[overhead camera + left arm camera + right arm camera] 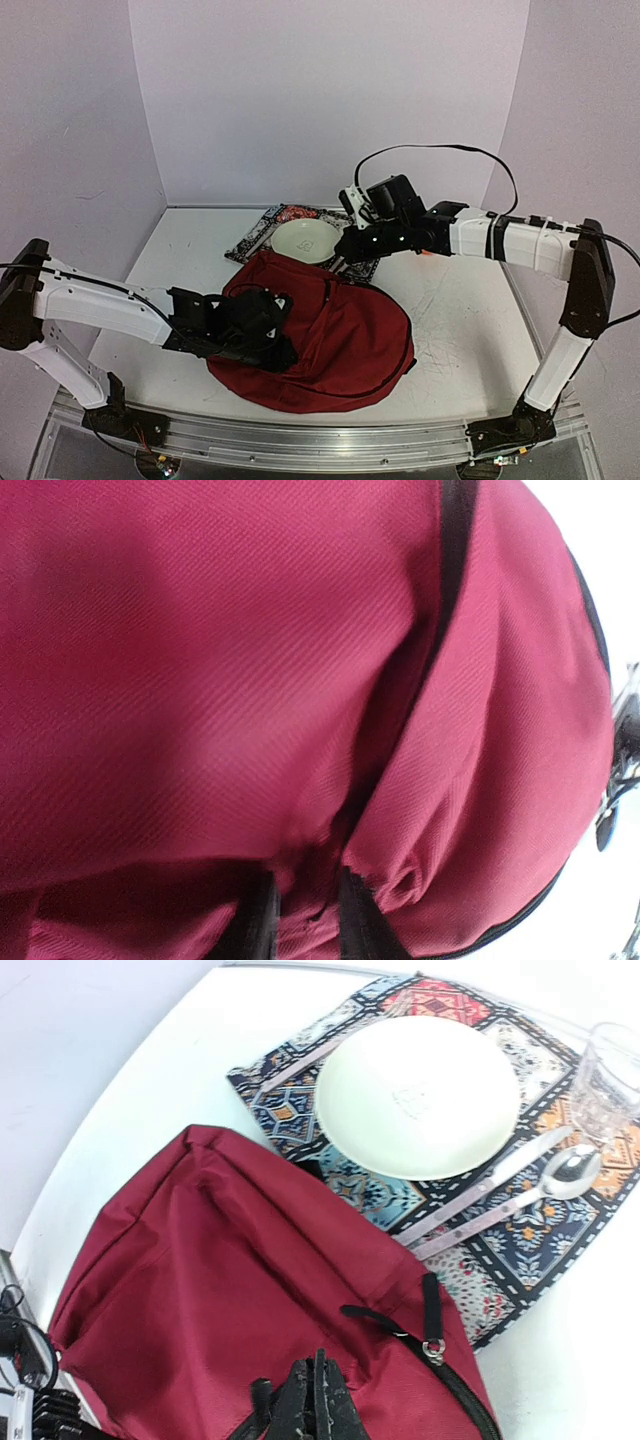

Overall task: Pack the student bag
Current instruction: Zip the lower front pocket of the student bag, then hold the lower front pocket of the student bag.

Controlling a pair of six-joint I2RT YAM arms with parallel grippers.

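Note:
The student bag (345, 345) is a floppy dark-red backpack lying flat in the middle of the table. Its black zipper with metal pulls (432, 1345) runs along one edge. My left gripper (272, 340) presses into the bag's left side. In the left wrist view red fabric (250, 680) fills the frame, and a fold of it is pinched between the two dark fingers (360, 925). My right gripper (320, 1400) hovers over the bag's far edge, fingers pressed together with nothing seen between them. A black strap end lies just beside it.
A patterned placemat (290, 1110) lies behind the bag, with the bag's top edge overlapping it. On it sit a white plate (415, 1095), a knife (500, 1175), a spoon (565, 1175) and a clear glass (605, 1080). White walls enclose the table.

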